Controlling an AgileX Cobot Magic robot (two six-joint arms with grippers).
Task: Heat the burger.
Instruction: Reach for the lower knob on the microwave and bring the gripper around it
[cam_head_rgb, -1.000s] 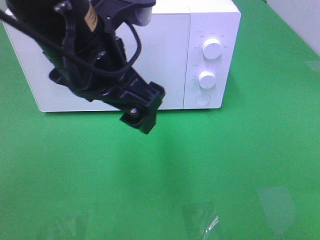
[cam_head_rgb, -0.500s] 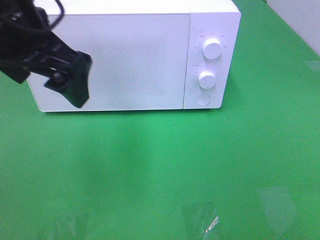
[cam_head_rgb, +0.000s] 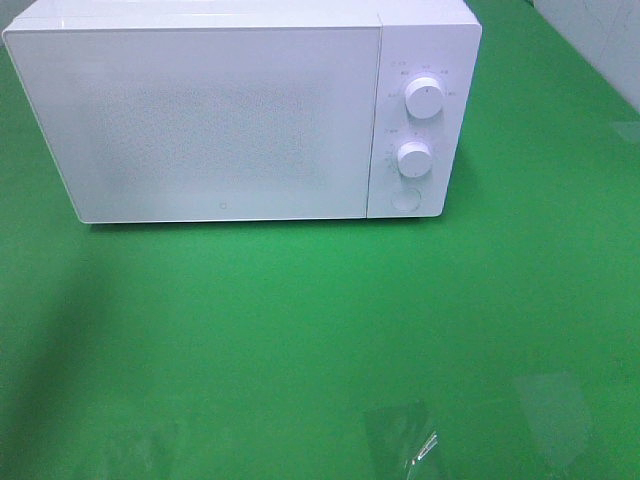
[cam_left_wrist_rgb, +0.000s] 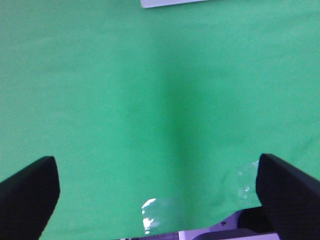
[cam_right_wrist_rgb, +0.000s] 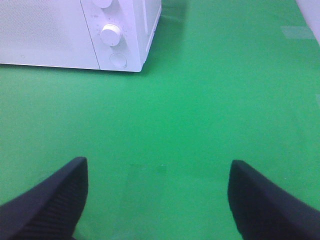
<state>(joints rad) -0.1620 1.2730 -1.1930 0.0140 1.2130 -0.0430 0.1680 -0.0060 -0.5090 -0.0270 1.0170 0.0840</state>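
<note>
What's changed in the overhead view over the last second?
The black arm in front of the microwave swung left and out of the overhead view; the left gripper is open, holding nothing. The microwave stayed put, door shut.

- The microwave (cam_head_rgb: 220, 110) is white, with a fine grey dotted mesh on its door.
- Its knobs (cam_head_rgb: 424, 97) are white.
- The bench (cam_head_rgb: 320, 330) is plain green.
- The left end effector (cam_left_wrist_rgb: 159, 197) and right end effector (cam_right_wrist_rgb: 159, 200) are black.

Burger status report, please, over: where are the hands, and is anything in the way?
Left hand open, empty. Right hand open, empty. Burger not in sight; microwave door shut. Nothing blocking in view.
</note>
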